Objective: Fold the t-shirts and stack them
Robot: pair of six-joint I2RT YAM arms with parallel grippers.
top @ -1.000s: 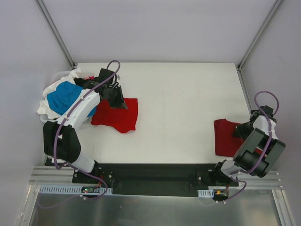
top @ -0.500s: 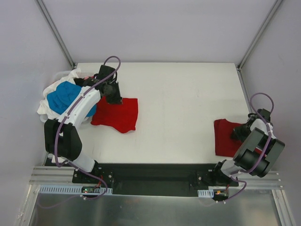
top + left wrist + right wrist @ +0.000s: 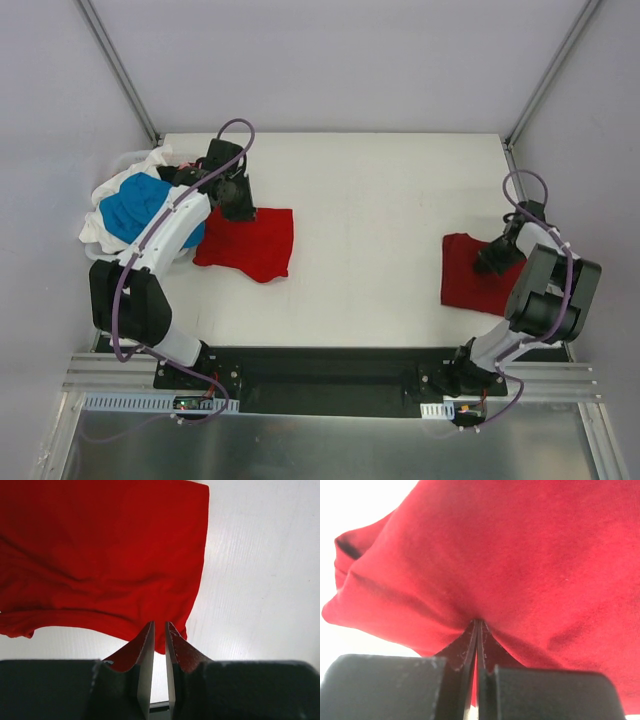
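Right hand (image 3: 489, 262), clamped on red t-shirt (image 3: 464, 282), is dragging it leftward; left hand (image 3: 159, 626) is parting slightly. White surface (image 3: 380, 200), grey walls (image 3: 350, 60).

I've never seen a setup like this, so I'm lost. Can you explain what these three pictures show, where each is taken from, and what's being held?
These are two robot arms bolted to a white table, folding t-shirts. The wide picture looks down from above; the other two come from a camera on each wrist, looking along its fingers. The left gripper hovers at the edge of a spread red t-shirt, jaws slightly apart, gripping nothing. The right gripper is shut, pinching a second red t-shirt. A pile of blue, white and black shirts lies at the left.
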